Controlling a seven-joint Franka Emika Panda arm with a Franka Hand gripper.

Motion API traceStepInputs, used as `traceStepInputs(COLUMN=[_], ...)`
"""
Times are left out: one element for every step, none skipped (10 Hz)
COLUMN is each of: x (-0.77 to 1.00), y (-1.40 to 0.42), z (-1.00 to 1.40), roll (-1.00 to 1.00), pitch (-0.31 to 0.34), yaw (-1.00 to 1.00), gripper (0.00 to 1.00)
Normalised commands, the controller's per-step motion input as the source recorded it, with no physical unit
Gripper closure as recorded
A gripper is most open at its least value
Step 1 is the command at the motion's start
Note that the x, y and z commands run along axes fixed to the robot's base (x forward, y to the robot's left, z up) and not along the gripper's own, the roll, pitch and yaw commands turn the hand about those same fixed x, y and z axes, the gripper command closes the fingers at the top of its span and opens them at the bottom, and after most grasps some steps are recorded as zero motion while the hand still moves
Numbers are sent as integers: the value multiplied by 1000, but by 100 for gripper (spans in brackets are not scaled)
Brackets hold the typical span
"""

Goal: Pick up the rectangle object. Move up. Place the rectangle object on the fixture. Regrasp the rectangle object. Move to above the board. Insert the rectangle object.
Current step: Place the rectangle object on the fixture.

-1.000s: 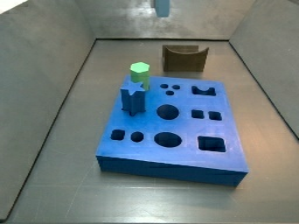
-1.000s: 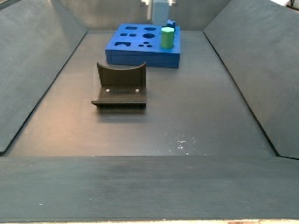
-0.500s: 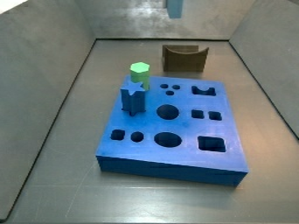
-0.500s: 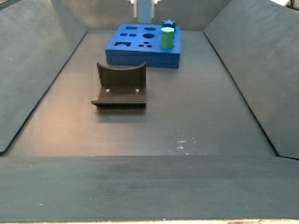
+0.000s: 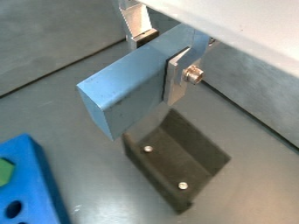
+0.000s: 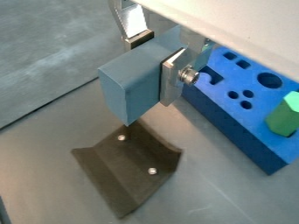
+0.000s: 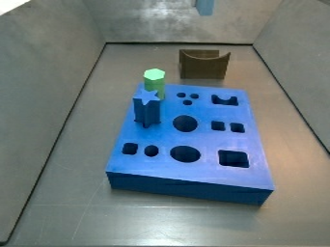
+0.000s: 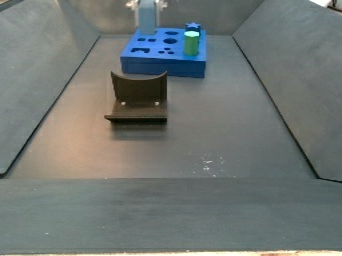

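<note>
Wrist views: the gripper (image 5: 162,63) is clamped on the rectangle object (image 5: 131,88), held in the air above the empty fixture (image 5: 177,170). Side view: the board (image 7: 194,140) lies on the floor, with a green hexagonal peg (image 7: 153,79) and a dark blue star-shaped peg (image 7: 146,107) standing in its cutouts.

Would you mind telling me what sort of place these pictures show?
Probably a robot test cell for peg insertion: a grey walled bin holding a blue board with shaped cutouts, a dark fixture on the floor, and a claw above the fixture, gripping a grey-blue block.
</note>
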Motion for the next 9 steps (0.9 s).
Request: traceStepInputs(x=[337,240,181,145,80,66,67,76,90], y=[746,491,313,202,57,36,29,41,51], z=[-39,-13,-5,-8,-7,-8,-7,-11,-14], roll=[-1000,-1000,-1000,-1000,-1000,-1000,-1000,-1000,-1000], pitch=[107,137,157,170,187,192,205,223,251], yaw=[-66,-69,-73,-75,-83,-89,-100,-109,-126], gripper=[100,100,100,100,100,100,100,100,100])
